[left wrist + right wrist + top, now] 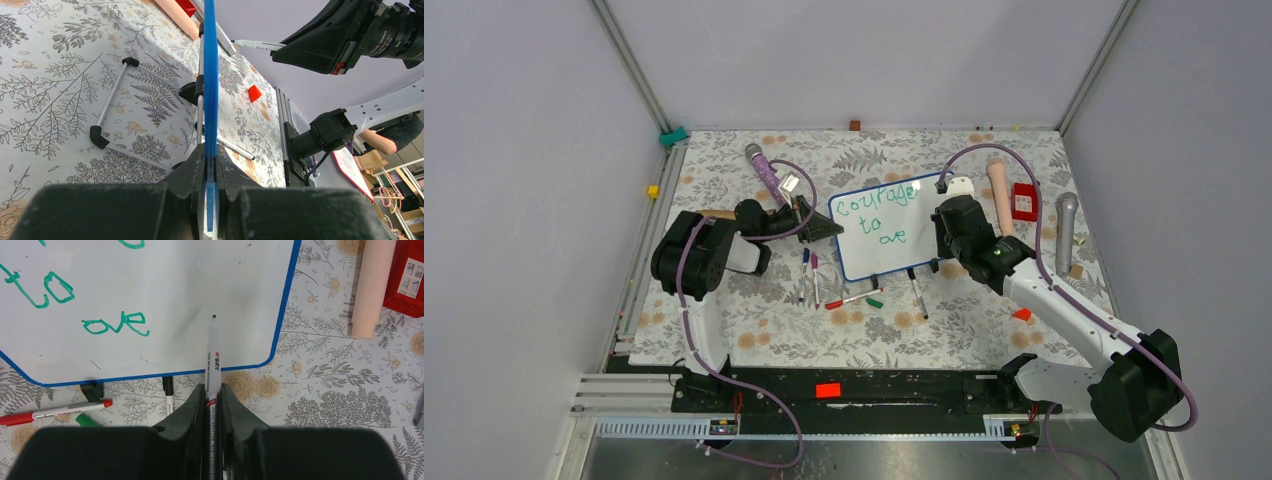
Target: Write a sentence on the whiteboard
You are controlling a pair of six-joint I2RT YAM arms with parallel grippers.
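Green marker letters make up the sentence [879,208], which reads "courage", "to" and "ove" in three lines on the whiteboard [894,240]. The whiteboard sits in the middle of the floral tabletop [754,330], turned so that its right end lies farther back than its left.

The left fingers [822,222] are closed on the blue frame at the whiteboard's left edge. In the left wrist view that frame [210,85] runs edge-on straight up from between the clamped left fingers [202,167]. Beside it, grey rods with black ends [111,97] rest on the tabletop.

The right fingers [944,228] are at the whiteboard's right edge, closed on a marker [213,352]. In the right wrist view the right fingers [201,407] pinch the marker's barrel. Its dark tip points over bare white surface just right of "ove" [116,323]. Whether the tip touches the whiteboard cannot be told.

A black clip foot [92,390] shows under the lower frame, with a red marker [55,411] and a green cap [87,420] just beside it. More pens [812,275] lie near the front-left corner. Right of the whiteboard are a peach cylinder [999,195], a red box [1024,202] and a grey microphone [1065,225]. A purple microphone [766,170] lies behind the left arm.
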